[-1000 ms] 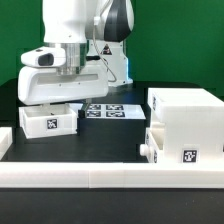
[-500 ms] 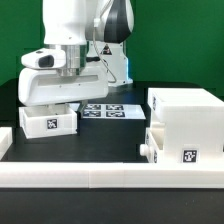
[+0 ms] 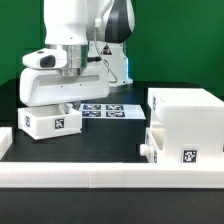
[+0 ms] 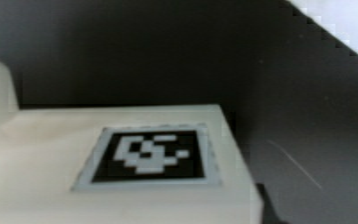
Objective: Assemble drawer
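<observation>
A small white drawer tray (image 3: 50,122) with a black-and-white tag stands on the black table at the exterior view's left. My gripper (image 3: 62,103) is directly on top of it, its fingers down at the tray's upper edge and closed on it; the fingertips are hidden. The wrist view shows the tray's tagged white face (image 4: 153,155) very close. The tall white drawer housing (image 3: 185,115) stands at the exterior view's right. A second knobbed tray (image 3: 175,150) sits low at the housing's front.
The marker board (image 3: 105,111) lies flat on the table behind the held tray. A long white rail (image 3: 110,180) runs along the table's front edge, with a white block (image 3: 4,140) at its left end.
The small tray under my gripper has shifted slightly toward the exterior view's right. The housing and second tray have not moved.
</observation>
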You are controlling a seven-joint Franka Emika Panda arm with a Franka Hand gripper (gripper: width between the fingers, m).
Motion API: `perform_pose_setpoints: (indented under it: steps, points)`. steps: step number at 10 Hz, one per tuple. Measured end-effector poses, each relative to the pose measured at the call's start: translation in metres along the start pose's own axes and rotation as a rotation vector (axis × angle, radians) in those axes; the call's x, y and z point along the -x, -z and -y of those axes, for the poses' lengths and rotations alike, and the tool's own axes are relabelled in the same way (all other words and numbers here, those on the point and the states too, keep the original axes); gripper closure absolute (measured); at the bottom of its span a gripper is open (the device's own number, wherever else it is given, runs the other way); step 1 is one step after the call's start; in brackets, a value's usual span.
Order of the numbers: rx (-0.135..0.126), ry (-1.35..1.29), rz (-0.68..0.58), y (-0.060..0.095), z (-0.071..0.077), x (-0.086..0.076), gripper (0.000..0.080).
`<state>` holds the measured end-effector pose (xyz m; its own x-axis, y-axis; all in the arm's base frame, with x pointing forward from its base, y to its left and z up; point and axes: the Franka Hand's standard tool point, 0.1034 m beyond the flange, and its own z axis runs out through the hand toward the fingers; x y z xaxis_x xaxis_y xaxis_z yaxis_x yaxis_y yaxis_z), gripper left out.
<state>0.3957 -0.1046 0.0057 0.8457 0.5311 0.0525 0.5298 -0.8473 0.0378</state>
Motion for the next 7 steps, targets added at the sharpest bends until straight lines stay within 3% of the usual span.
perform_pose_setpoints:
  steps: [2, 3, 5, 7]
  points:
    - [0.001, 0.005, -0.004, 0.002, 0.003, -0.006, 0.0759]
    - [0.008, 0.013, -0.015, 0.008, 0.007, -0.016, 0.0759]
    - [0.002, 0.055, -0.019, 0.029, 0.025, -0.051, 0.0759]
    - [-0.029, 0.119, 0.014, 0.045, 0.026, -0.086, 0.0758]
